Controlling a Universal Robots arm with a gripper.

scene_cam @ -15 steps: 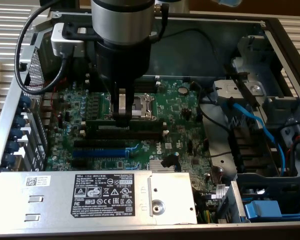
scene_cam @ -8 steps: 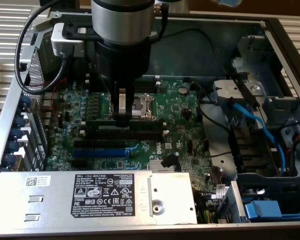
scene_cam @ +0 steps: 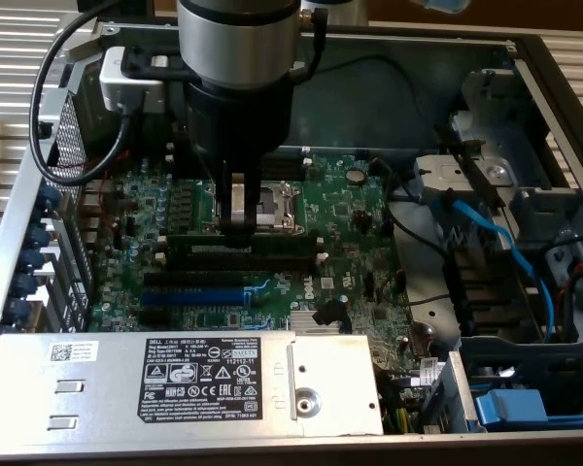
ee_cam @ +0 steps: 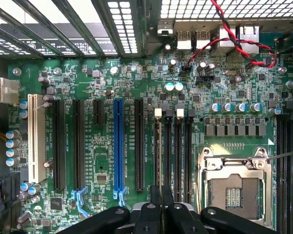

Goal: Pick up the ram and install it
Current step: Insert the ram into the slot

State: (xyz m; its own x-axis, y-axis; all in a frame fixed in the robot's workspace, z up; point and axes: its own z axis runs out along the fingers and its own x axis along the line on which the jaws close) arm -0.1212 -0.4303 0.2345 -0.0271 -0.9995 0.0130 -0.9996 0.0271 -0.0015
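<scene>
Right now we see the gripper [scene_cam: 238, 223] clenched on the ram [scene_cam: 277, 239], holding it on edge over 1 of the black memory slots [ee_cam: 168, 151] beside the CPU socket [ee_cam: 234, 190], likely to align it for seating.

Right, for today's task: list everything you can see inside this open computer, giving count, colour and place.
circuit board: one, green, floor of the case
ram: one, dark green, on edge at the black memory slots beside the chip socket
chip socket: one, silver, on the board
blue slot: one, blue, among black slots
white slot: one, white, board's edge
power box: one, grey, black label, case edge
twisted wire: one, red-black, near the ports
pincer: one, silver-black, closed on the ram
</scene>
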